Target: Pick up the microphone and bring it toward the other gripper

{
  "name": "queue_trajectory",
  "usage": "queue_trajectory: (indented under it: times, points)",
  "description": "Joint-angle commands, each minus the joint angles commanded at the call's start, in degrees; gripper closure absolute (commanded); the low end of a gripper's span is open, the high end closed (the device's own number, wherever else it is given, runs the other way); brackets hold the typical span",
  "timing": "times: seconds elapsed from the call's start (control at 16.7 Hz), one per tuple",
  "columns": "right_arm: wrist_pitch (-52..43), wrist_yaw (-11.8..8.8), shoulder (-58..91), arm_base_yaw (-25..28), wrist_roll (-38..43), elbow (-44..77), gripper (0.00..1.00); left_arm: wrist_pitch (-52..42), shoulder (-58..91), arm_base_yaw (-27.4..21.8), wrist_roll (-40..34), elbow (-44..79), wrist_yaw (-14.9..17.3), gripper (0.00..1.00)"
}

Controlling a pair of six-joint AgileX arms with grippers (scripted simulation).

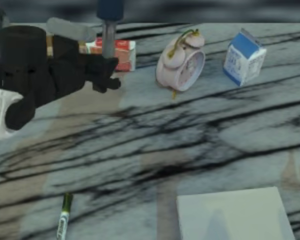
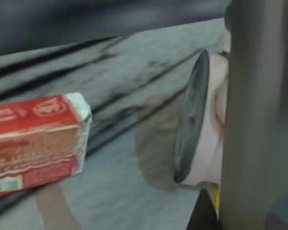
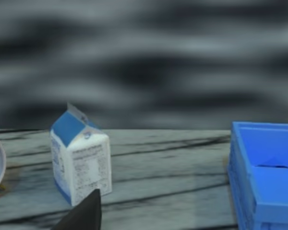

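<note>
The microphone stands upright at the table's far left, its navy foam head (image 1: 110,9) uppermost and its grey handle (image 1: 108,39) running down into my left gripper (image 1: 106,76). That gripper is shut on the lower handle. In the left wrist view the handle (image 2: 257,120) fills one side, with a black finger (image 2: 204,218) pressed against it. My right arm is out of the top view. In its wrist view only a black corner of my right gripper (image 3: 88,214) shows, near the milk carton (image 3: 80,160).
A red box (image 1: 119,53) lies just behind the microphone, a pink alarm clock (image 1: 181,62) to its right, and the milk carton (image 1: 244,56) farther right. A green-and-white marker (image 1: 65,217) and a white pad (image 1: 235,215) lie near the front. A blue crate (image 3: 266,177) stands beside the carton.
</note>
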Motion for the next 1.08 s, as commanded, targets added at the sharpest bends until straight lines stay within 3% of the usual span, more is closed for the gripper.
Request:
queue_trajectory:
  times: [0.3, 0.66, 0.84, 1.08]
  points:
    - [0.0, 0.0, 0.0, 0.0, 0.0, 0.0, 0.0, 16.4, -6.8, 1.0, 3.9, -4.9, 6.6, 1.0]
    - [0.0, 0.0, 0.0, 0.0, 0.0, 0.0, 0.0, 19.0, -8.4, 1.2, 4.7, -5.7, 7.8, 1.0]
    - [0.0, 0.0, 0.0, 0.0, 0.0, 0.0, 0.0, 19.4, -7.9, 0.0, 4.6, -5.5, 6.7, 1.0]
    - [0.0, 0.0, 0.0, 0.0, 0.0, 0.0, 0.0, 23.6, -6.3, -7.2, 4.3, -5.7, -0.7, 1.0]
